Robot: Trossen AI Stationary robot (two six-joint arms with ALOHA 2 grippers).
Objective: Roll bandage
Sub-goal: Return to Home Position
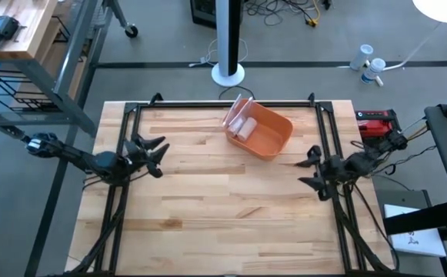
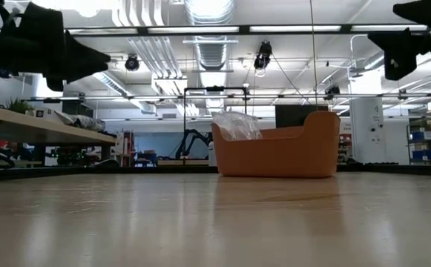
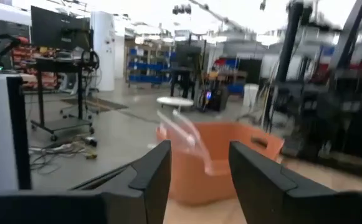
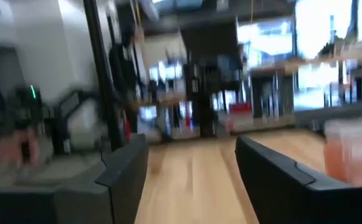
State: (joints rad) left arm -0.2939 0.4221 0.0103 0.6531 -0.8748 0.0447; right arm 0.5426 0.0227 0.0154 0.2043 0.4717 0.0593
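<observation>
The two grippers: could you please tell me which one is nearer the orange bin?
The right gripper is nearer the orange bin; the left gripper hangs clearly farther from it, on the other side. Both are open.

No readable text, label, brand, number or sign anywhere.

Your left gripper (image 1: 158, 157) hangs raised, its two dark fingers (image 3: 149, 180) spread apart and holding nothing, pointed across toward your right gripper (image 1: 308, 168), which faces back at it with its fingers (image 4: 124, 180) likewise wide and bare. Your left arm (image 1: 92, 160) and right arm (image 1: 361, 163) reach in from opposite sides, wrists roughly level, grippers well apart
</observation>
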